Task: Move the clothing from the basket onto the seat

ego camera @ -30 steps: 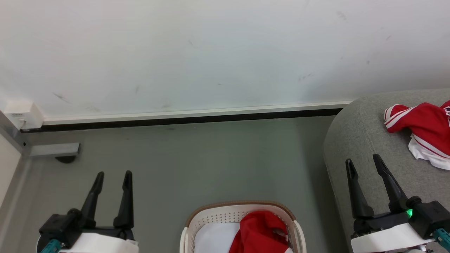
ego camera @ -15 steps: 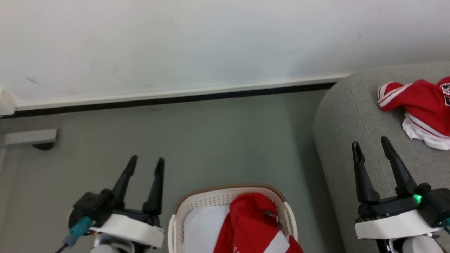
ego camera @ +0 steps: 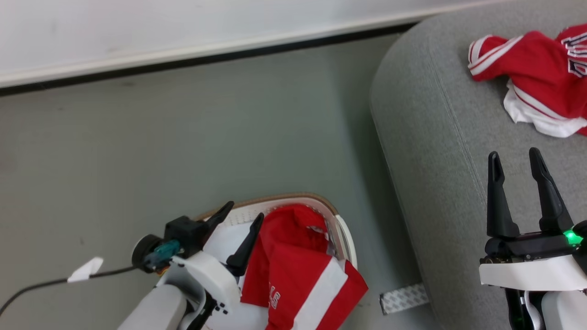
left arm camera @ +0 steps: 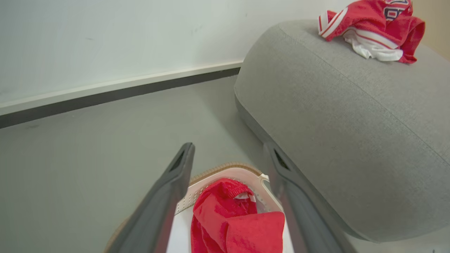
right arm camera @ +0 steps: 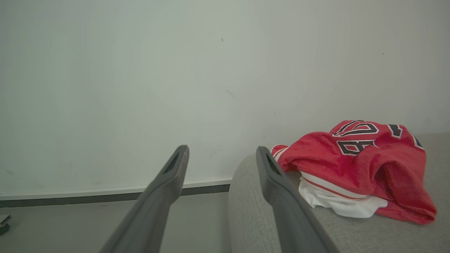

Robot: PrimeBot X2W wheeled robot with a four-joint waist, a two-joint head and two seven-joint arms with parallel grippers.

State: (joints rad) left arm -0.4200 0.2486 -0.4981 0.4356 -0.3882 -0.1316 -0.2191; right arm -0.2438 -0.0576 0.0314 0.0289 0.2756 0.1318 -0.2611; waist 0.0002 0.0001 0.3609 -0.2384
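The white basket point(ego camera: 340, 229) with its tan rim stands on the floor at the bottom centre, holding red clothing point(ego camera: 293, 261) with a white stripe that spills over its front. My left gripper point(ego camera: 244, 211) hangs open over the basket's left part, its fingers beside the red cloth and nothing between them. In the left wrist view that left gripper point(left arm camera: 229, 147) frames the basket point(left arm camera: 225, 168) and the clothing point(left arm camera: 228, 218). My right gripper point(ego camera: 513, 156) stands open above the grey seat point(ego camera: 435, 137). A red jersey point(ego camera: 527, 68) lies crumpled on the seat; the right wrist view shows the jersey point(right arm camera: 358, 158) right of the right gripper point(right arm camera: 221, 149).
The grey floor runs back to a white wall with a dark baseboard point(ego camera: 183, 50). The seat's rounded side point(left arm camera: 316, 116) stands close to the basket's right. A pale tape strip point(ego camera: 403, 298) lies on the floor by the seat. A cable with a white tag point(ego camera: 85, 270) trails from my left wrist.
The head camera has tilted down, so the whole picture shifted up. My left gripper has swung right from the bare floor to over the basket. Both grippers stay open.
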